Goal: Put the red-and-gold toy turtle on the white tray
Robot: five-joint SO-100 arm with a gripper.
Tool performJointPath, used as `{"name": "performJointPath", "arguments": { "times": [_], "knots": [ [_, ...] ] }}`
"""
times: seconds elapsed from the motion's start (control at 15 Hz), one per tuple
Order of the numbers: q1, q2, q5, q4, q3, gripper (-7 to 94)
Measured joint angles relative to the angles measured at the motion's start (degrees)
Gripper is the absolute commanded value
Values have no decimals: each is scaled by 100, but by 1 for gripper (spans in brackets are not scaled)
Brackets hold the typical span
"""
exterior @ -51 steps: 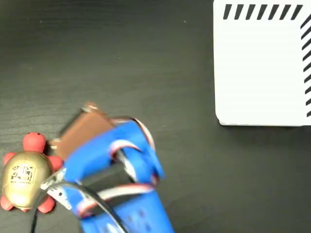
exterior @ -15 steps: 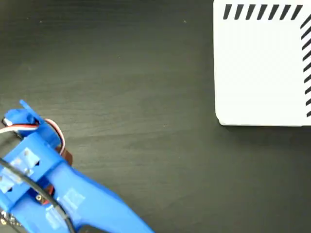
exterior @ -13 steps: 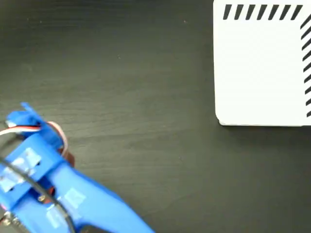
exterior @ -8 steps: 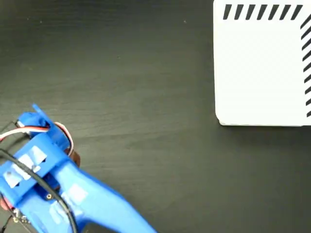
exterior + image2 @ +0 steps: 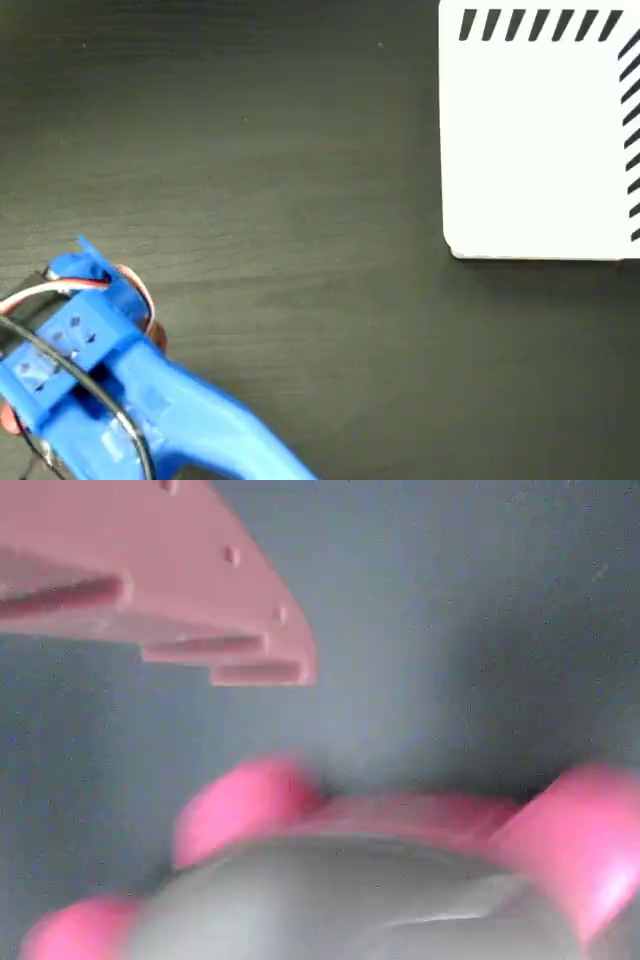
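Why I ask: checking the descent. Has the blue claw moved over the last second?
Yes. In the fixed view the blue claw has slid down-frame, still well away from the large white striped tray.

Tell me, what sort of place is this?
Probably a hobby or lab tabletop: a dark wood-grain table, a blue robot arm, a striped white tray and a toy turtle.

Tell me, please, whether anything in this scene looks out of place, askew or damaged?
Nothing stands out. The white tray lies flat and square at the fixed view's upper right with nothing on it, and the red-and-gold toy turtle looks intact on the dark table, close under the gripper's finger.
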Motion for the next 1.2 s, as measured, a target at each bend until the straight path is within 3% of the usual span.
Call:
{"name": "performJointPath", "arguments": {
  "times": [0.33, 0.73, 1.0, 1.2],
  "knots": [
    [-105, -114, 0, -229, 123, 65],
    [-185, -193, 0, -624, 369, 47],
    [-220, -193, -9, -756, 369, 11],
    [-220, -185, 44, -800, 360, 0]
  ]
}}
